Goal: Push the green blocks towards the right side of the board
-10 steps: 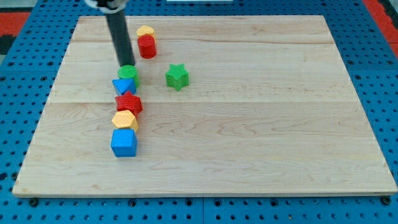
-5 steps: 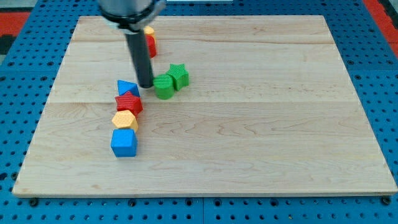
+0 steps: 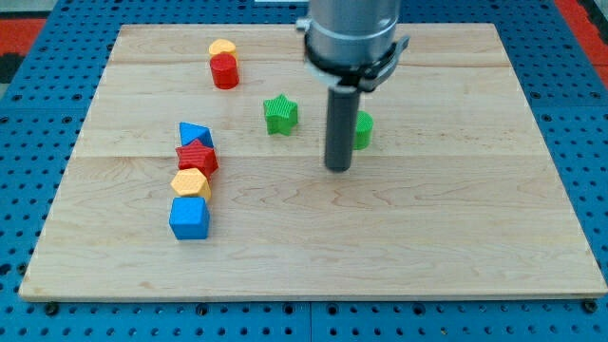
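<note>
Green round block [image 3: 363, 130] sits right of the board's centre, in the far half, mostly hidden behind my rod; only its right part shows, so I call the shape round loosely. Green star block [image 3: 280, 114] lies left of it, near the board's middle line, a bit farther back and clearly apart from it. Both greens are on the wooden board [image 3: 446, 228], which lies on the blue pegboard bench [image 3: 28, 114].

My tip [image 3: 338, 168] is down on the board just nearer than and slightly left of the green round block, close beside it; I cannot tell if rod and block touch. The tip is well right of the green star. There is no tool to release or clench, just the bare rod holding nothing, with the grey metal collar [image 3: 351, 38] above it.

Outward to the left: red cylinder [image 3: 225, 71] in the far left part, with a yellow block [image 3: 222, 47] touching just behind it, shape unclear. Nearer on the left, a tight column running far to near: blue triangular block [image 3: 194, 134], red star block [image 3: 197, 156], yellow hexagonal block [image 3: 190, 182], blue cube [image 3: 189, 218]. Neighbours in that column touch or nearly touch. The column is well apart from both green blocks and from my tip.
</note>
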Motion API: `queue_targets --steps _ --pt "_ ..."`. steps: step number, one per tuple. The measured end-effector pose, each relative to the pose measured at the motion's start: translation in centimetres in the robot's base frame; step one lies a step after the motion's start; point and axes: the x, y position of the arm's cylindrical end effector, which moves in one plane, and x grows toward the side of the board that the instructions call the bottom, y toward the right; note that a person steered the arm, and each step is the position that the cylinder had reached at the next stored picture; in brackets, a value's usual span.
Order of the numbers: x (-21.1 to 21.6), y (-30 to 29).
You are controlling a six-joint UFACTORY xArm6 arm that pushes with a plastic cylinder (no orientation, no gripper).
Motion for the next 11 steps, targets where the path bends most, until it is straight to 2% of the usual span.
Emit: queue_targets --steps 1,2,5,7,8,9,10,11 --pt "-3.9 -6.6" --pt "-9.5 -7.1" --pt "-15.0 -5.9" --pt "-14.9 5.4" --pt "-17.7 5.7" --pt "-15.9 9.0" --pt "-10.8 7.8" --pt "-10.1 8.4"
